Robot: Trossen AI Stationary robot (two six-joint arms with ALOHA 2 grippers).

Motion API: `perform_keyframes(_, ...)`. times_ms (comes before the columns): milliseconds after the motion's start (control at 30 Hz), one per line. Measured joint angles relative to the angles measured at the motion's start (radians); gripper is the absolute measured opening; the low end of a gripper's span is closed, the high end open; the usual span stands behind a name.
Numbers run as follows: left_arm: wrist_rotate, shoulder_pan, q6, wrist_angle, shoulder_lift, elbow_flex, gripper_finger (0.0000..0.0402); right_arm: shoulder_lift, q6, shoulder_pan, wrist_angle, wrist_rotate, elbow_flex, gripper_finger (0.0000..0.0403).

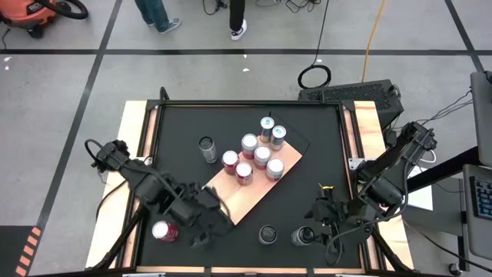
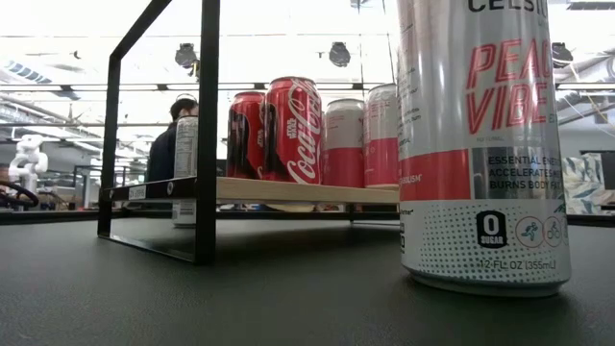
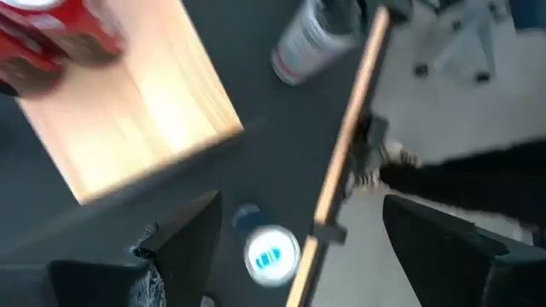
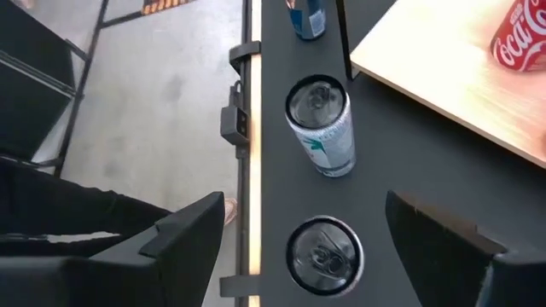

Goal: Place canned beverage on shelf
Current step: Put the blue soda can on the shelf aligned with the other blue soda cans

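Cans are what I am moving, and four on the black tabletop (image 1: pixel 177 131) are still off the shelf (image 1: pixel 244 194) at my end: a red can (image 1: pixel 164 231) at about 8 o'clock on the table, beside my left gripper, a blue can by that same gripper (image 1: pixel 201 231), and two dark-topped cans at about 5 o'clock, one (image 1: pixel 267 234) nearer the middle and one (image 1: pixel 303 235) right by my right gripper (image 1: pixel 321 225). A further silver can (image 1: pixel 207 148) stands off the board near 10 o'clock, and seven already stand together on the far half of the wooden board. My left gripper hangs over the near corner of the shelf with its fingers spread wide and nothing between them. My right gripper hovers above the two near cans, also spread wide and empty; in its wrist view the closer can (image 4: pixel 324 256) sits between the fingers but below them, untouched. I judge these cans to be rigid but thin-walled, smooth and a bit slippery, fairly heavy if full, and tall enough to tip. I would take one around the middle of its side, fingers on opposite sides, squeezing just enough to hold without denting.
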Motion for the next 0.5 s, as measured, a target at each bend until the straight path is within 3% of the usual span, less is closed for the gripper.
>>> perform_keyframes(233, 0.015, -0.107, -0.024, 0.004, 0.000, -0.010, 0.0325, 0.000, 0.003, 0.000, -0.038, 0.000, 0.000, 0.0304)
perform_keyframes(367, 0.078, -0.148, -0.099, 0.048, 0.000, -0.049, 0.0322, 0.000, 0.003, 0.000, -0.046, 0.000, 0.000, 0.0304)
perform_keyframes(500, 0.013, -0.190, -0.120, 0.070, 0.000, -0.103, 0.0311, 0.000, 0.004, 0.000, -0.046, 0.019, 0.000, 0.0304)
